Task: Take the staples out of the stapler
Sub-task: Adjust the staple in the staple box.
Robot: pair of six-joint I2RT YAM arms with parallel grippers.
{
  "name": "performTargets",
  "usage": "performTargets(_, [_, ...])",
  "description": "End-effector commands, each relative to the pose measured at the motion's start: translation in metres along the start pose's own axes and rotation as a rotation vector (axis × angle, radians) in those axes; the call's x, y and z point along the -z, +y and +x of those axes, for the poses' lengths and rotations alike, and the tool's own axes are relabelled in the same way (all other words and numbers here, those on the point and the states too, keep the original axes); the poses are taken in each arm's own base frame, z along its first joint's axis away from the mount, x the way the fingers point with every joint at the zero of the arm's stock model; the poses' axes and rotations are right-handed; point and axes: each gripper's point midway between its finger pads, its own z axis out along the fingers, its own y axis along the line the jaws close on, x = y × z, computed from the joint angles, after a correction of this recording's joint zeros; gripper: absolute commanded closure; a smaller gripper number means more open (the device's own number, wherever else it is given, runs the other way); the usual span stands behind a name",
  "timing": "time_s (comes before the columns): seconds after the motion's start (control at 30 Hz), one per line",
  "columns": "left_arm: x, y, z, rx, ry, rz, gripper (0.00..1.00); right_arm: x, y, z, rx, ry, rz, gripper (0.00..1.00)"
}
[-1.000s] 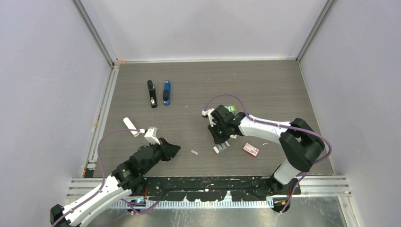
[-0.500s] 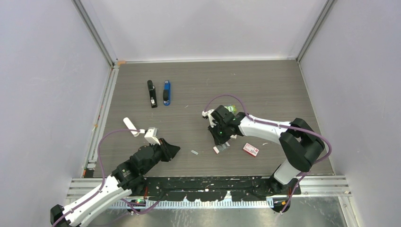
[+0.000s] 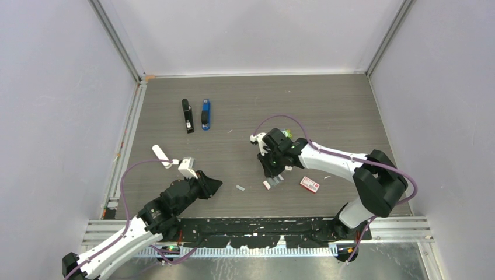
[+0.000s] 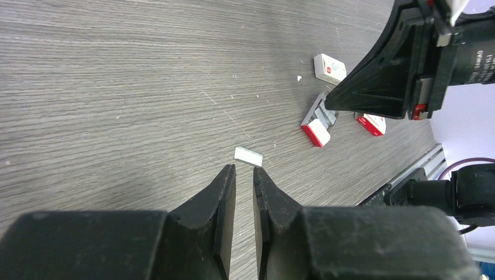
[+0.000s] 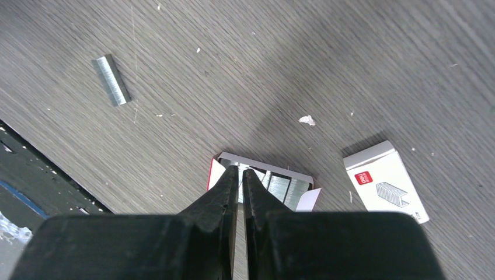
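Note:
The blue stapler lies at the far left of the table, beside a black stapler, far from both grippers. One loose staple strip lies near the front between the arms; it also shows in the left wrist view and the right wrist view. My left gripper is low over the table just short of that strip, jaws nearly together and empty. My right gripper has its jaws nearly together, tips over an open red-and-white staple box with strips inside.
A closed red-and-white box lies right of the open box. A green packet sits behind the right gripper. A white object lies beside the left arm. Small white scraps dot the wood.
The right arm's elbow has swung a little to the right and its gripper is still over the open box. The left arm has not moved.

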Motion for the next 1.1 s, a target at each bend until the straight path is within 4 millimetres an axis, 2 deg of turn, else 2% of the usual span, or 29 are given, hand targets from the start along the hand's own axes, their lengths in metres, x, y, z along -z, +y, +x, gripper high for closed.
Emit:
performTargets(0.0, [-0.001,-0.003,-0.005,0.001,-0.025,0.013,0.81,0.014,0.001,-0.017,0.030,-0.078,-0.015,0.87])
performTargets(0.17, [-0.004,-0.015,0.000,0.009,-0.007,0.080,0.79,0.018,0.003,-0.014,0.085,-0.057,-0.039,0.86])
performTargets(0.33, [-0.008,-0.022,0.004,0.007,0.015,0.109,0.78,0.027,-0.004,-0.014,0.197,-0.039,-0.022,0.86])
performTargets(0.47, [-0.009,-0.024,0.004,-0.001,0.020,0.118,0.76,0.030,-0.009,-0.003,0.280,0.021,-0.018,0.88])
performTargets(1.07, [-0.001,-0.026,-0.002,-0.007,-0.004,0.134,0.69,0.005,0.009,0.011,0.284,0.121,-0.079,0.90])
